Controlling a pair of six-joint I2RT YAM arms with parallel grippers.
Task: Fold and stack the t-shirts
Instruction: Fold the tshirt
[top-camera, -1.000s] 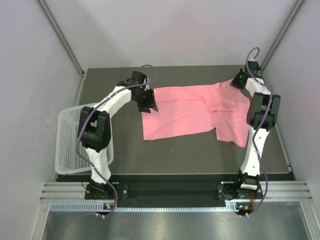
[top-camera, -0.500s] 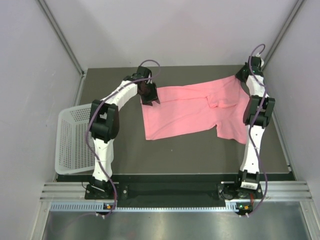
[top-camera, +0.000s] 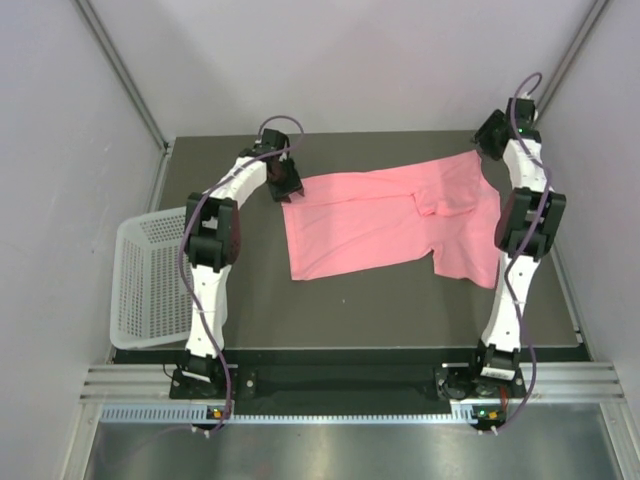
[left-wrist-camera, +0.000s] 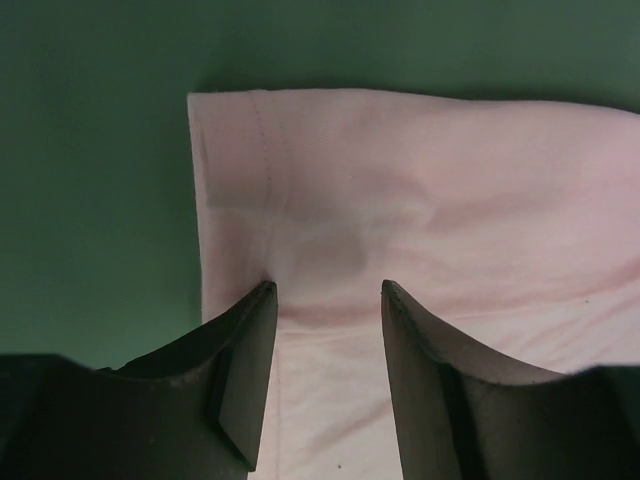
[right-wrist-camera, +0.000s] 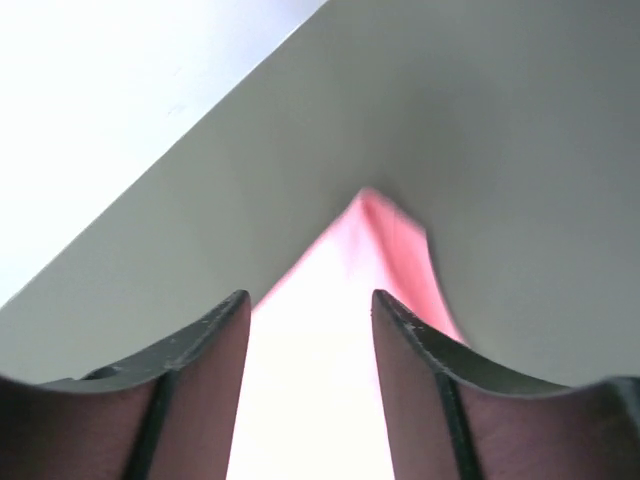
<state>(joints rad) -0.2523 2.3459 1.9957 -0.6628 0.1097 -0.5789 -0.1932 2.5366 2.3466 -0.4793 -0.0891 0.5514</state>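
Left fingers (left-wrist-camera: 235, 390) stand apart, empty, above the far-left hem corner of the salmon-pink t-shirt (top-camera: 380, 225). Right fingers (right-wrist-camera: 205, 390) gape empty near its far-right corner. It lies partly folded on the bench (top-camera: 400, 310). Folding has begun; the next fold calls for both arms to grip an edge.

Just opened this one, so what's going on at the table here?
Two robot arms are working on a salmon-pink t-shirt, which lies partly folded on the dark table. The left tool is open over the shirt's far-left hem corner, with nothing between its fingers. The right tool, at the shirt's far-right end, is open too and holds nothing. The shirt is not yet folded into a compact shape. A white basket sits at the table's left edge.
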